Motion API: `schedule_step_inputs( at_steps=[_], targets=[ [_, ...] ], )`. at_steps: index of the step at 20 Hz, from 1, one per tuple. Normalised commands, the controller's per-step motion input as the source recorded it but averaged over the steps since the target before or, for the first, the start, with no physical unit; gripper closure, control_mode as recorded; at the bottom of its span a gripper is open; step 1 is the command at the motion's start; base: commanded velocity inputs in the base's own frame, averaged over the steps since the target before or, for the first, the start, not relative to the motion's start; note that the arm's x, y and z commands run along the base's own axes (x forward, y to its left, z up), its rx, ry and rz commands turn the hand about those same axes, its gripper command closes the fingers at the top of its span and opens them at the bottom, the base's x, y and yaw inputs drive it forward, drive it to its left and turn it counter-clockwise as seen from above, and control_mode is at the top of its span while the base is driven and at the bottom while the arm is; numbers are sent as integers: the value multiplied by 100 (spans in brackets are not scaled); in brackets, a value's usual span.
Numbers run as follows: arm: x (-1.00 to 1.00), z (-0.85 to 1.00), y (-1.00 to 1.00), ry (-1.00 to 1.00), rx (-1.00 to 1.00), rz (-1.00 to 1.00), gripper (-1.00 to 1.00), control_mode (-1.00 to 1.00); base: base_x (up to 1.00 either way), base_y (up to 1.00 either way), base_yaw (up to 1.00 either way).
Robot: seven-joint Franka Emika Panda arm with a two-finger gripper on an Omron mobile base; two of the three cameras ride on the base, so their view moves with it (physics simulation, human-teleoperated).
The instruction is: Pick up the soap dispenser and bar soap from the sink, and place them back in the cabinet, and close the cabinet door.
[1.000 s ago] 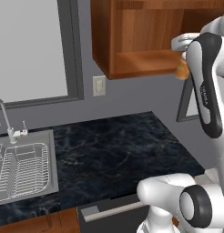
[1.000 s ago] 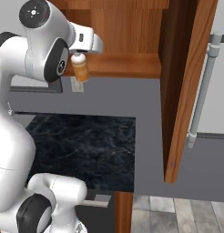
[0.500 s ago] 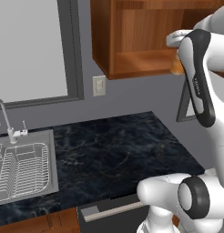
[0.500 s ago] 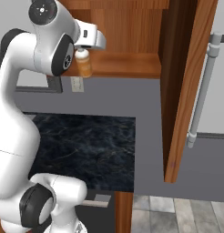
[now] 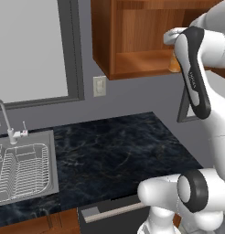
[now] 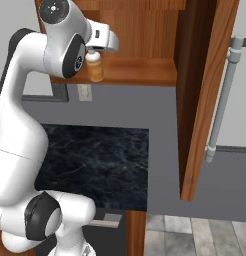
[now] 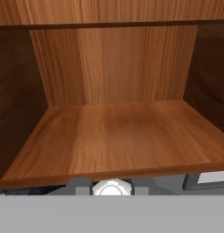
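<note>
My gripper (image 6: 95,51) is shut on the soap dispenser (image 6: 95,68), a small orange bottle that hangs upright just in front of the cabinet's (image 6: 140,72) bottom board. Its white pump top (image 7: 111,187) shows at the lower edge of the hand view, before the bare cabinet floor (image 7: 114,136). A sliver of the orange soap dispenser (image 5: 173,65) peeks out beside the arm. The cabinet door (image 6: 200,100) stands wide open to the right, with its silver handle (image 6: 222,100) facing outward. The sink (image 5: 48,183) lies far to the lower left. The bar soap is out of view.
A dark marble counter (image 5: 114,155) runs below the cabinet. A wire dish rack (image 5: 18,169) sits in the sink, with the curved faucet (image 5: 2,114) behind it. A wall outlet (image 5: 99,85) and a window frame (image 5: 71,50) are on the back wall.
The arm has carried the soap dispenser a little up and closer to the cabinet opening. The gripper has stayed shut on it.
</note>
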Motion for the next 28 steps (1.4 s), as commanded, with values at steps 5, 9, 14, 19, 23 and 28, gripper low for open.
schedule_step_inputs(
  at_steps=[5,9,14,19,23,28],
  targets=[
    [18,-5,0,0,0,0,100,-100,0,0,0],
    [18,-7,0,0,0,0,100,-100,0,0,0],
    [14,-12,0,0,0,0,100,-100,0,0,0],
    [16,-12,0,0,0,0,100,-100,0,0,0],
    [19,-2,0,0,0,0,100,-100,0,0,0],
    [23,0,0,0,0,0,100,-100,0,0,0]
  ],
)
